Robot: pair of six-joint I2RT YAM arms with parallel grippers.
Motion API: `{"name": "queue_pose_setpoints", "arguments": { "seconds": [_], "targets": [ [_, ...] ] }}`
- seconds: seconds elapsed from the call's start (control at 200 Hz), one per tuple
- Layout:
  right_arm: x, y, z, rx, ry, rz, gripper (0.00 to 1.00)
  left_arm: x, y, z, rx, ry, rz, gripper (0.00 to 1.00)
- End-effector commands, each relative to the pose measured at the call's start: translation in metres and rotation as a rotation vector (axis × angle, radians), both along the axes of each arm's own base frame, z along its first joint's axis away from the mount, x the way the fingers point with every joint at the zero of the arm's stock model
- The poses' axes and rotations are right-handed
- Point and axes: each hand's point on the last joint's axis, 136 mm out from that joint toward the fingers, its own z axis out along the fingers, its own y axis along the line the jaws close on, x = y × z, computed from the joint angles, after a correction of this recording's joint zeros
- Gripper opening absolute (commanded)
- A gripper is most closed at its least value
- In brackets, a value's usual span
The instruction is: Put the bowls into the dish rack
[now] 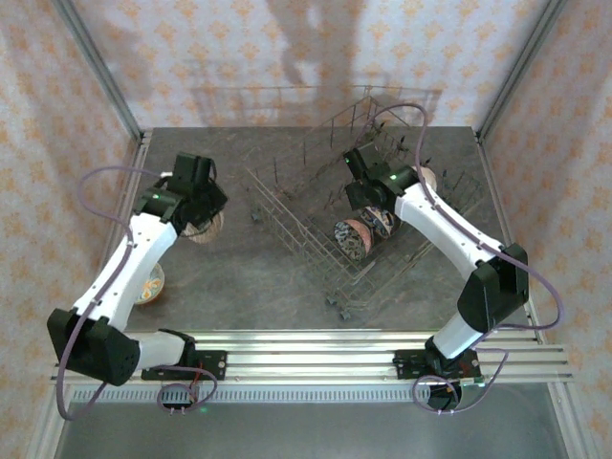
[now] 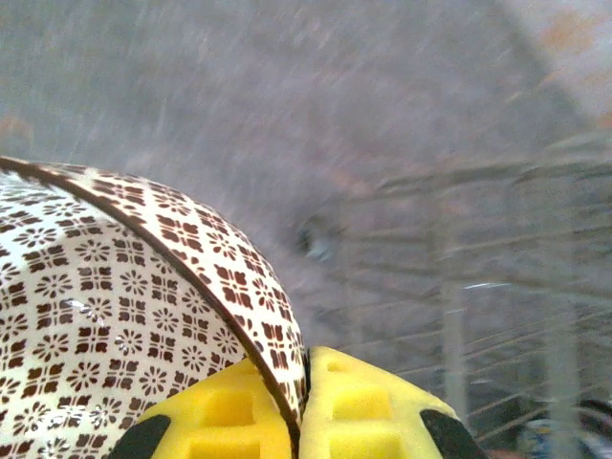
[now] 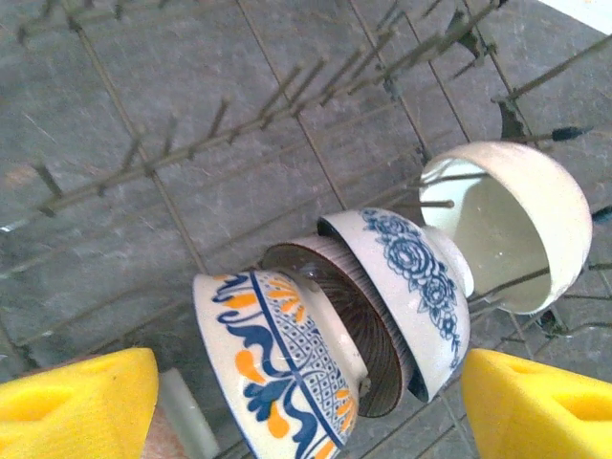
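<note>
Worktop [image 1: 249,287]: one, grey. Dish rack [image 1: 287,225]: one, wire, set at an angle right of centre.

Left gripper [image 2: 298,411]: left of the rack, pads pressed together on the rim of a brown-and-white patterned bowl [image 2: 115,325]. Right gripper [image 1: 367,206]: spread, holding nothing, above the racked row.

Bowls counted: seven.
- Five on edge between the tines: blue-and-orange bowl [image 3: 277,373], brown ribbed bowl [image 3: 335,325], blue floral bowl [image 3: 411,287], cream bowl [image 3: 516,220], pink bowl with a dark pattern.
- One is in the left gripper.
- One loose bowl [image 1: 150,283] sits on the worktop, near left.

Step in hand, as I judge it: carry the held bowl to the rack. Lift it clear of the tall side wires, keep it on edge, and lower it into a free tine gap. Stay out of the right arm's way.
</note>
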Motion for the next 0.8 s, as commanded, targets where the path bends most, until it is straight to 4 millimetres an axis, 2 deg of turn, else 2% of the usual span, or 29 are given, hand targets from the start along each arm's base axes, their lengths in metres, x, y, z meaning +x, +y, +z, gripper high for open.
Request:
{"name": "queue_pose_setpoints", "arguments": {
  "seconds": [0.0, 0.11, 0.18, 0.25, 0.36, 0.485, 0.606, 0.796],
  "targets": [
    [0.004, 0.01, 0.035, 0.106, -0.058, 0.015, 0.81, 0.002, 0.02, 0.05, 0.102, -0.107, 0.041, 0.0],
    [0.008, 0.024, 0.053, 0.181, -0.085, 0.054, 0.8, 0.008, 0.024, 0.093, 0.126, -0.21, 0.051, 0.0],
    [0.01, 0.033, 0.066, 0.226, -0.106, 0.08, 0.79, 0.016, 0.019, 0.117, 0.129, -0.266, 0.039, 0.0],
    [0.011, 0.042, 0.078, 0.267, -0.117, 0.112, 0.77, 0.027, 0.007, 0.136, 0.128, -0.308, 0.011, 0.0],
    [0.009, 0.059, 0.095, 0.349, -0.123, 0.179, 0.74, 0.047, -0.024, 0.163, 0.12, -0.369, -0.049, 0.0],
    [0.001, 0.083, 0.119, 0.472, -0.142, 0.288, 0.71, 0.069, -0.06, 0.181, 0.085, -0.412, -0.071, 0.0],
    [-0.006, 0.099, 0.144, 0.579, -0.196, 0.365, 0.7, 0.089, -0.097, 0.191, -0.008, -0.464, -0.079, 0.0],
    [-0.011, 0.12, 0.17, 0.674, -0.314, 0.424, 0.69, 0.111, -0.145, 0.193, -0.113, -0.483, -0.099, 0.0]
  ]
}}
